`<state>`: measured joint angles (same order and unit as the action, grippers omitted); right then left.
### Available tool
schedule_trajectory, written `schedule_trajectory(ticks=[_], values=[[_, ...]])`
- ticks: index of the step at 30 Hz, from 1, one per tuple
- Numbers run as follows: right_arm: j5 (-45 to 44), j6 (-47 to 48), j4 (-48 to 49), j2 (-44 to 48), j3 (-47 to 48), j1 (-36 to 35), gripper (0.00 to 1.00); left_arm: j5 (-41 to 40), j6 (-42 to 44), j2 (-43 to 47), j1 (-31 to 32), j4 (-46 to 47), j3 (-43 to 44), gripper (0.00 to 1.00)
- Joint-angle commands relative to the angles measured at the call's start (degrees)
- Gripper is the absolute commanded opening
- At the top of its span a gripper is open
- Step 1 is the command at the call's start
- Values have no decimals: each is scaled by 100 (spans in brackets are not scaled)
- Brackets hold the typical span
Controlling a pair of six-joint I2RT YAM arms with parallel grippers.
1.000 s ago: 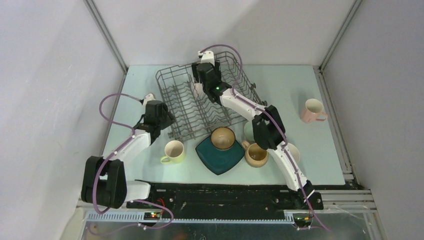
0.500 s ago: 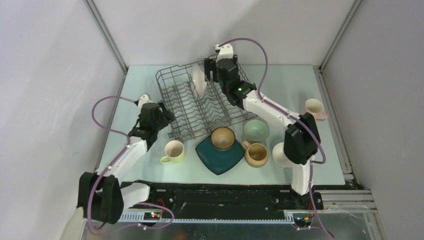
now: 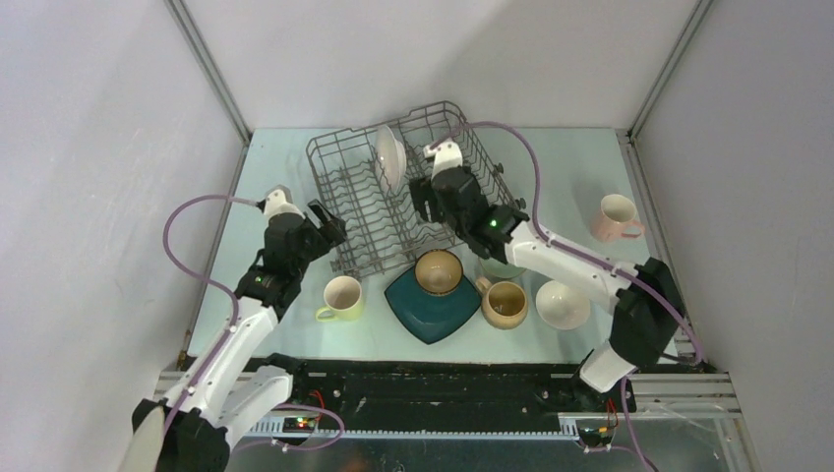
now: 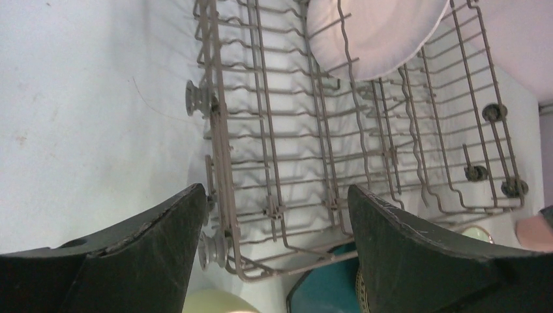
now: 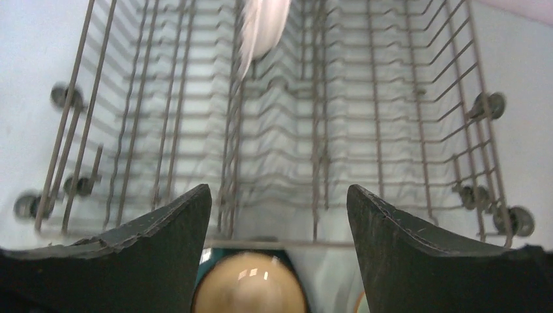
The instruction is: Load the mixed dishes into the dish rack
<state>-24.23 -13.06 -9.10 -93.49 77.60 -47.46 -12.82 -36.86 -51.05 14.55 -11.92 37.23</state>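
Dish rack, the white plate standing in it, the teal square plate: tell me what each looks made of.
Dish rack: metal wire by the look, thin grey rods with a dull sheen; coating unclear. White plate standing in it: likely glazed ceramic, smooth opaque face. Teal square plate: likely glazed ceramic too, dark surface with a slight gloss.

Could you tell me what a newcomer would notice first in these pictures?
A large grey wire dish rack fills the middle of the top view, one white round plate standing on edge inside. A dark teal square plate lies just before it, and the left gripper and right gripper hang open at the rack.
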Motion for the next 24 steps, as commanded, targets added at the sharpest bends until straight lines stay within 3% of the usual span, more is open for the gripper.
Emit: schedule_trajectory(ticks=[1,13,24], values=[[183,129,-355,738,-690,-565,78,190,133,346,164,-516,14,86],[580,57,-918,708,-1351,-1305,70,570,200,1130,171,-1092,-16,87],[810,-1,-680,-256,-1367,-1567,68,-111,31,1480,171,-1436,-115,90]])
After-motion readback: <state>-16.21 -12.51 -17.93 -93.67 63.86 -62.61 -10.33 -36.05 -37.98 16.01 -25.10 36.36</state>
